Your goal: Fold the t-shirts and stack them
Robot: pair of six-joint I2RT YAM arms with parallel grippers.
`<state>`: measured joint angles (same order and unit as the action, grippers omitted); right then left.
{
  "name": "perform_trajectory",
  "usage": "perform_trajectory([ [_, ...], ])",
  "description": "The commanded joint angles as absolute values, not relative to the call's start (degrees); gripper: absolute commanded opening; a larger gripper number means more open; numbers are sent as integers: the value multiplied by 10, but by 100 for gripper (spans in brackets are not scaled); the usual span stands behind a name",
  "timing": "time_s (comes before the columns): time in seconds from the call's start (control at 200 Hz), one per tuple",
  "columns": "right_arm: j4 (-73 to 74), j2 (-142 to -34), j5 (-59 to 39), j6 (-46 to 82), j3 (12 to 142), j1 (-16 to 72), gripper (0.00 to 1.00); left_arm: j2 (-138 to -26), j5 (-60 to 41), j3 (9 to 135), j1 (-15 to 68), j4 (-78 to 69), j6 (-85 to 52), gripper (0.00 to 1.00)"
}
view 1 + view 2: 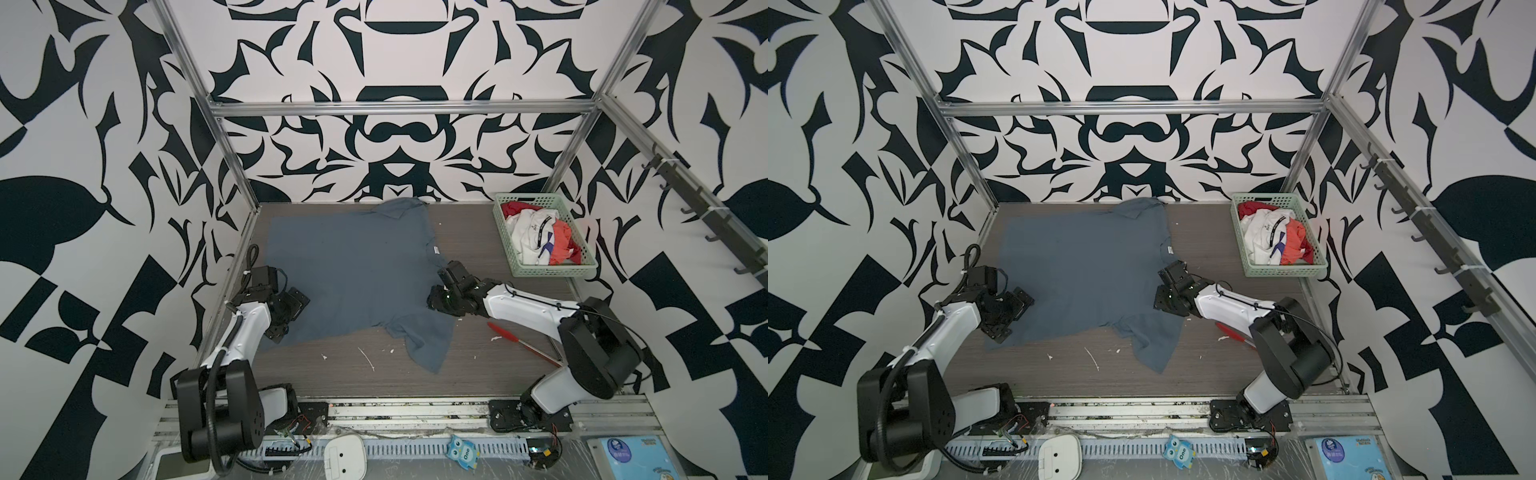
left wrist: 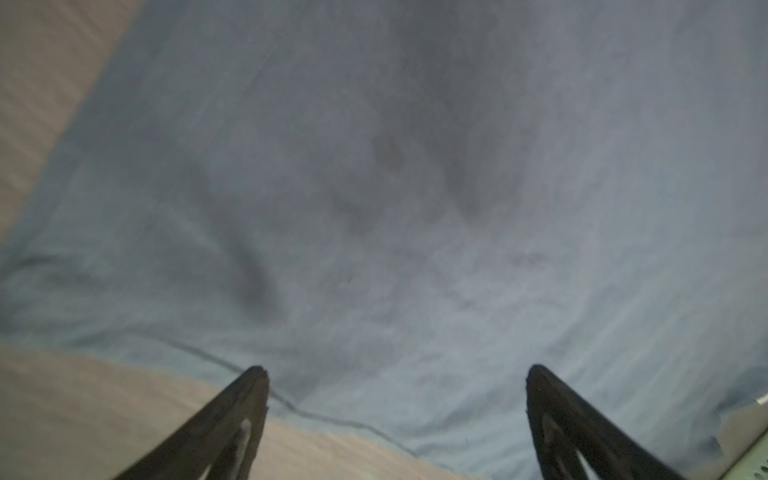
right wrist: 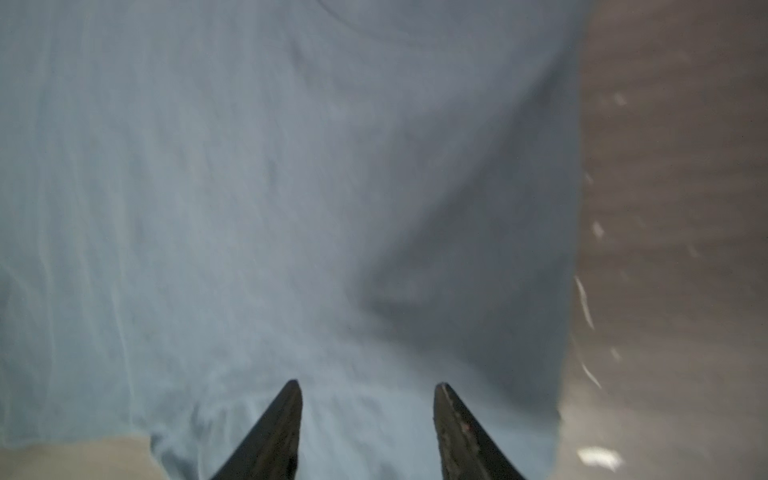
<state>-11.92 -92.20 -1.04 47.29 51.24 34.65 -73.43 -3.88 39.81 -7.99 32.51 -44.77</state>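
A big blue-grey shirt (image 1: 353, 270) lies spread nearly flat across the middle of the dark wood table (image 1: 478, 365). Its neck opening, with a small white label (image 1: 435, 249), faces the right side in both top views. One short sleeve (image 1: 401, 208) reaches the back wall, and the other sleeve (image 1: 430, 345) lies creased toward the front edge.

The left gripper (image 2: 395, 374) hangs low over the shirt's bottom hem, on the left of the cloth. Its fingers (image 2: 249, 399) are spread wide, with nothing between them. The hem line and bare table run just beneath the tips.

The right gripper (image 3: 368, 386) sits over the shoulder area near the neck (the wrist view is blurred). Its fingers (image 3: 286, 411) stand apart with a narrower gap than the left pair. Only flat cloth shows between them, and no fold is pinched. Whether the tips touch the fabric cannot be told.

In the far right corner stands a pale green basket (image 1: 544, 272), well apart from the spread shirt. It holds a crumpled white shirt (image 1: 528, 237) with a dark stripe and a red-orange shirt (image 1: 561, 243), heaped together. A long red-handled tool (image 1: 511, 334) lies on the table just beside the right arm, and white scraps (image 1: 365, 357) dot the wood in front of the shirt.
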Motion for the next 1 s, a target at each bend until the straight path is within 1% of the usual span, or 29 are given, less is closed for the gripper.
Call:
perform_trajectory([
  [0.0,-79,-972,19,471,563,346,53,-775,-29,417,-86,284,-451,99],
  [0.11,-105,-1043,21,469,615,326,47,-823,-36,433,-97,257,-448,99],
  [0.315,-116,-1121,-8,460,675,238,42,-962,-73,514,-105,230,-447,100],
  [0.485,-133,-1183,-26,425,756,173,41,-1049,-93,598,-105,213,-463,100],
  [0.66,-165,-1261,-53,399,884,129,40,-1122,-102,691,-101,234,-466,100],
  [0.79,-200,-1317,-62,385,992,114,39,-1143,-102,742,-96,255,-454,99],
  [0.855,-217,-1325,-65,382,1032,109,37,-1137,-99,761,-94,270,-431,100],
  [0.92,-203,-1296,-67,375,1027,109,39,-1113,-98,774,-95,283,-397,100],
  [0.995,-174,-1238,-81,367,994,109,44,-1060,-87,773,-94,288,-362,100],
])
